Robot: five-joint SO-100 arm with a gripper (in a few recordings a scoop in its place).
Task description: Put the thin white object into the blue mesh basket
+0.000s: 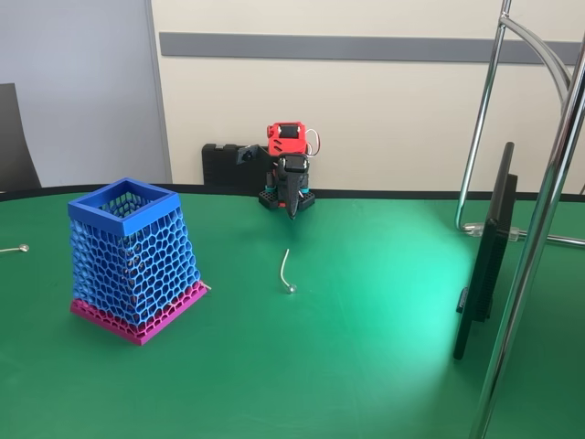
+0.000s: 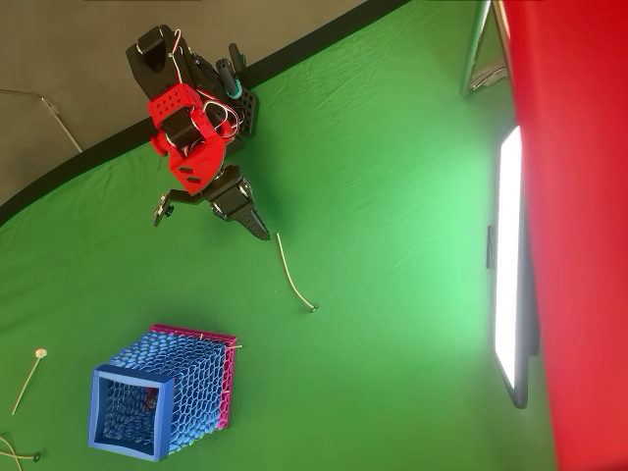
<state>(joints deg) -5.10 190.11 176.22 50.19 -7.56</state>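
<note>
1. Nearest the fixed camera: chrome tube stand (image 1: 535, 265) and a dark screen (image 1: 487, 256) seen edge-on, well off to the hand's side as the fixed view shows it, clear of everything.
2. Blue mesh basket (image 1: 134, 261) upright on its pink base, on the green surface (image 1: 366, 347), forward of the hand and off to the picture's left in the fixed view.
3. Thin stick with a round tip (image 2: 27, 379) to the left of the basket in the fixed view, at the surface's edge.
4. Hand (image 1: 292, 208) low at the arm's base, pointing down, fingers apparently pressed together, holding nothing.
5. Thin white object (image 1: 286, 272) flat on the surface just ahead of the hand's tip, apart from it; nothing lying between them.
</note>
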